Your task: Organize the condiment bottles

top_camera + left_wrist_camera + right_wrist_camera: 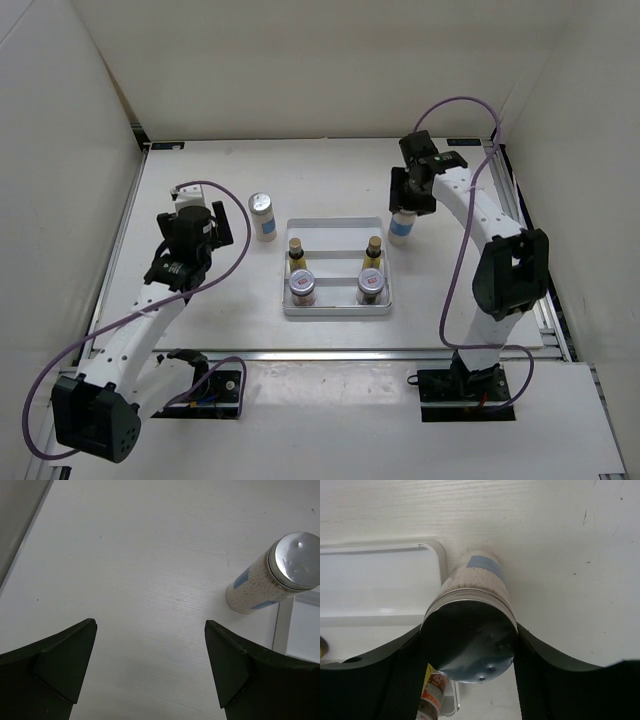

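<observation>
Just right of the white divided tray (335, 312), a tall white bottle (402, 227) with a silver cap and blue label stands on the table. My right gripper (411, 192) is shut on it, a finger pressed against each side of the cap (467, 640). A second tall white bottle (262, 215) stands left of the tray, up and to the right of my open, empty left gripper (150, 670) in the left wrist view (272, 575). Two tiny yellow bottles (296, 248) (374, 246) and two silver-lidded jars (302, 287) (370, 286) stand inside the tray.
White walls enclose the table on three sides. Purple cables loop off both arms. The tray's rounded corner (440, 555) lies just left of the held bottle. A metal rail (330, 353) runs along the table's near edge.
</observation>
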`<action>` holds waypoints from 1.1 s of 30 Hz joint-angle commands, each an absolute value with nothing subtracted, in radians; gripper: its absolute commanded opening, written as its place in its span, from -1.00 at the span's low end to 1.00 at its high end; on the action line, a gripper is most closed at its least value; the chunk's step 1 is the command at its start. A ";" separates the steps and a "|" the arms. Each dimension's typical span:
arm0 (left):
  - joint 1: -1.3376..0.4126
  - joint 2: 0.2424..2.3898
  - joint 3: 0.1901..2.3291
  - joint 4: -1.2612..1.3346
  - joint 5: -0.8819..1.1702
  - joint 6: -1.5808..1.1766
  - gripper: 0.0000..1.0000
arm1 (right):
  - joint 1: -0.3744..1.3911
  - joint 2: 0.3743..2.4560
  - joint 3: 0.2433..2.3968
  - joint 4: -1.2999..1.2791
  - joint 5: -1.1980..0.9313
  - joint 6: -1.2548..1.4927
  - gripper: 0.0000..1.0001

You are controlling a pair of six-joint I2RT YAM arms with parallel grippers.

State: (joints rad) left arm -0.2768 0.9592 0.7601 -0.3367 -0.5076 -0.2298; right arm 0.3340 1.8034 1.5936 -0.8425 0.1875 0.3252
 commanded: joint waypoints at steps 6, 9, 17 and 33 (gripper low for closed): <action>-0.270 0.976 0.792 -0.324 -0.462 -0.245 1.00 | 0.474 1.606 1.703 -0.764 0.181 0.235 -0.73; -0.270 0.976 0.792 -0.324 -0.462 -0.245 1.00 | 0.500 1.632 1.678 -0.764 0.166 0.235 -0.73; -0.270 0.976 0.792 -0.324 -0.462 -0.245 1.00 | 0.543 1.713 1.615 -0.743 0.146 0.253 -0.73; -0.270 0.967 0.782 -0.285 -0.369 -0.221 1.00 | 0.552 1.757 1.649 -0.785 0.274 0.301 0.89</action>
State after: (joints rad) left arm -0.2768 0.9928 0.7601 -0.3302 -0.4477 -0.2359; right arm 0.5510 1.7828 1.5753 -0.7860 0.2054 0.2832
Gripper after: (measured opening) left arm 0.998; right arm 0.837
